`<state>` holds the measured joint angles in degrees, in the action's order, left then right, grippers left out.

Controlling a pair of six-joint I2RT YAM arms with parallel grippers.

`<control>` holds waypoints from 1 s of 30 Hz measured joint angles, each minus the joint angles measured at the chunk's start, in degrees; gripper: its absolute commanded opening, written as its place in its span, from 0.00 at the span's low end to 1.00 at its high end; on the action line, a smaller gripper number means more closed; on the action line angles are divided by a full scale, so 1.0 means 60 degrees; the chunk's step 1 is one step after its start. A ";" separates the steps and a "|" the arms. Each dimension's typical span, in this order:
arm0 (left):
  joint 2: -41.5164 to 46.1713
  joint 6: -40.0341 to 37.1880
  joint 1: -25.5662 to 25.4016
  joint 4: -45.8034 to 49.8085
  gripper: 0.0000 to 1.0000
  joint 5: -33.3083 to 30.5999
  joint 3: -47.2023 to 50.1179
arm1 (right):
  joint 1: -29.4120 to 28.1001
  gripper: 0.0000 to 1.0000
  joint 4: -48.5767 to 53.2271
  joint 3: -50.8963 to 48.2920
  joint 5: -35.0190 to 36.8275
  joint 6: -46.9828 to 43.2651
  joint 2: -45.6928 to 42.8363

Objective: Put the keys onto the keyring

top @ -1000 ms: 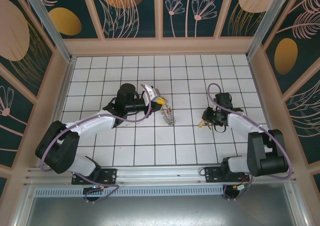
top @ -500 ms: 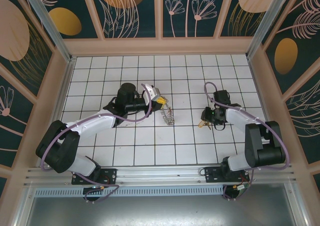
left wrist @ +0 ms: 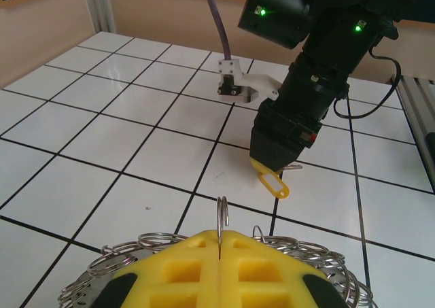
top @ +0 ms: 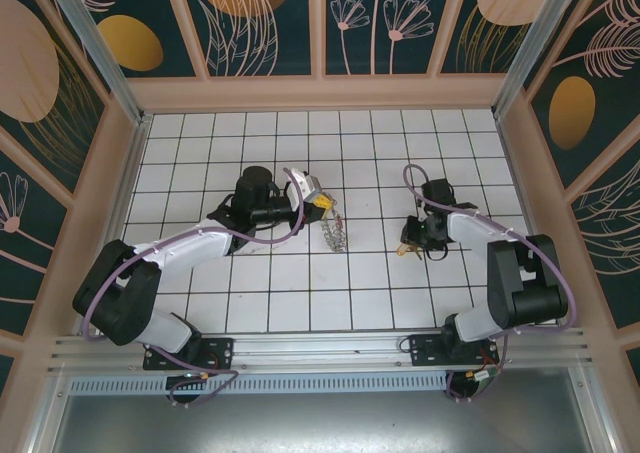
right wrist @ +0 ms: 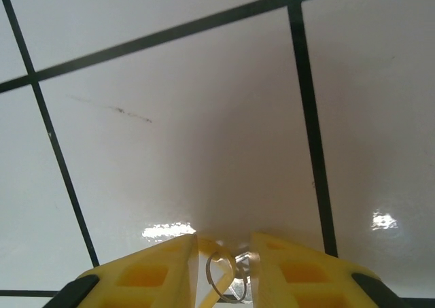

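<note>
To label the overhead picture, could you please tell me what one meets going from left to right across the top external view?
left tool → keyring → right tool

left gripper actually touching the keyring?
Touching. Left wrist view: left gripper is shut, its yellow fingers pinching an upright wire loop on the keyring rim.

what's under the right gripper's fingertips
A yellow tag pokes out beneath the right gripper; a small metal ring sits between its fingertips on the tile. Any key blade is hidden by them.
</note>
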<state>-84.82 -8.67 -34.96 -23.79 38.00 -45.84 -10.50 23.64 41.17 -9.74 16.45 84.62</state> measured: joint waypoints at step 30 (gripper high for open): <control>0.0000 0.0069 0.0000 0.0000 0.00 0.0004 -0.0004 | -0.0044 0.15 -0.0703 0.0408 0.0055 0.0273 0.0557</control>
<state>-84.82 -8.25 -34.96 -23.79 38.02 -45.87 -10.76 19.42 43.62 -9.41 18.09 87.96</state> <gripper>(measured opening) 0.058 0.131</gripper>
